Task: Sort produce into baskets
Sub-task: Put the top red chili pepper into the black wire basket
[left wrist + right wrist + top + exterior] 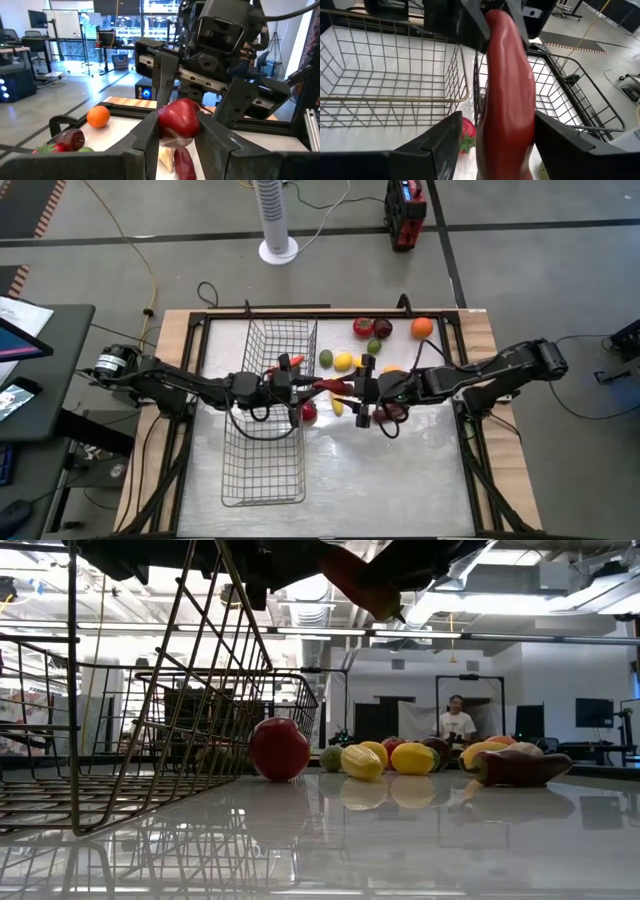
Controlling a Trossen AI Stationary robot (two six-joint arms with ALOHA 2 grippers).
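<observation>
**A:** Which way is your dark red pepper lying?

**B:** Its long axis runs level above the counter, from one arm across to the other, just beside the long side of the wire basket. You can see it from below in the low view, hanging over the white surface with a tip pointing down.

**A:** What does your left end effector have?

**B:** Its fingers are closed tight on one end of the pepper; your left wrist view shows both dark fingers pressed against the red skin.

**A:** And your right end effector?

**B:** It sits at the pepper's other end, fingers part-way apart. In the right wrist view the pepper lies between them with open space on one side; they do not press on it.

**A:** What else lies near the basket?

**B:** A red apple rests on the counter right by its long side. Farther from the basket lie a lime, a lemon, a tomato and an orange.

**A:** And the room?

**B:** The counter is glossy white with a wooden rim. Beyond it you have a grey floor, a white tower fan, and a person standing far back.
</observation>
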